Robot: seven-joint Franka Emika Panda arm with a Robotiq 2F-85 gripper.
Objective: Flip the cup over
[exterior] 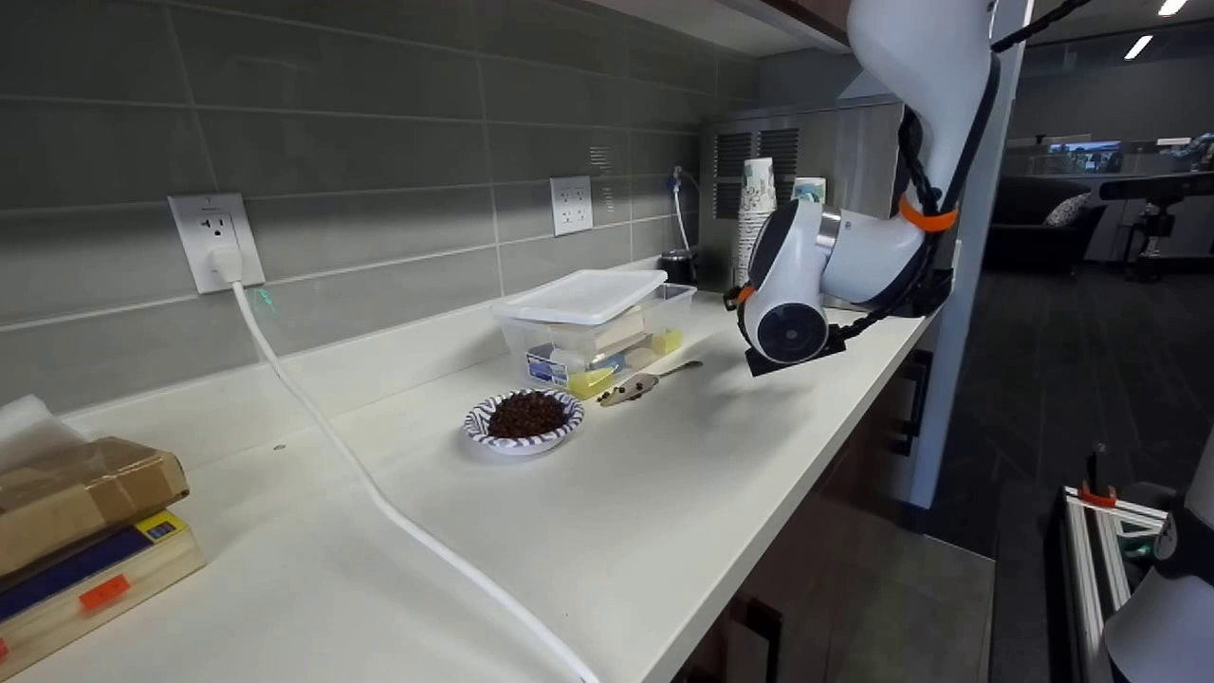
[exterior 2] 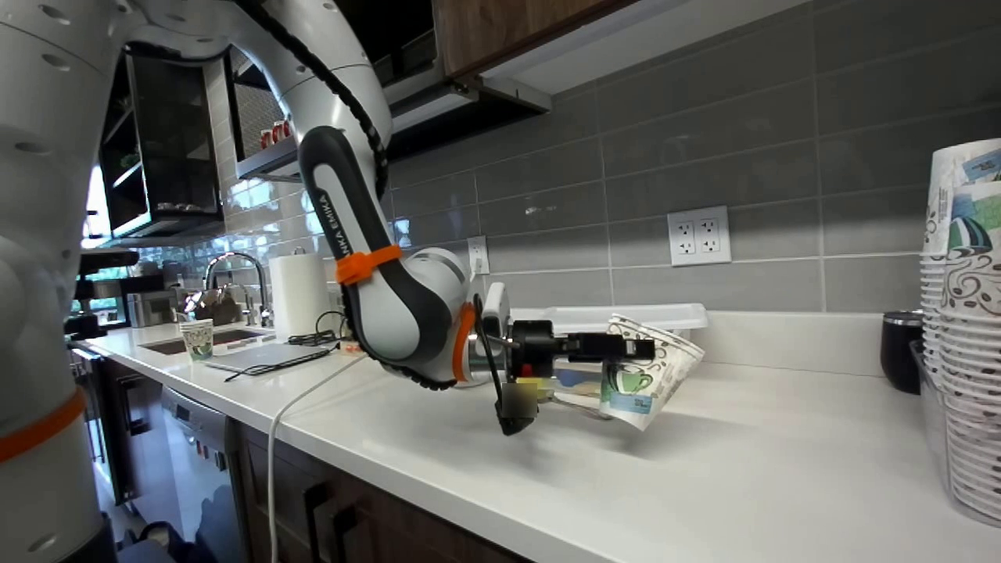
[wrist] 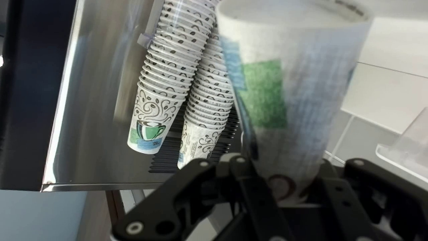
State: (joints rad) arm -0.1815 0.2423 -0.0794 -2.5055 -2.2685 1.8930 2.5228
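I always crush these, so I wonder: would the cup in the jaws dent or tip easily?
The cup looks papery, so probably light and likely to dent. Its base is narrower than its rim, so once standing it might tip.

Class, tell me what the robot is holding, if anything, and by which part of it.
The gripper holds a patterned paper cup by its side wall, nearer the wide rim than the narrow base.
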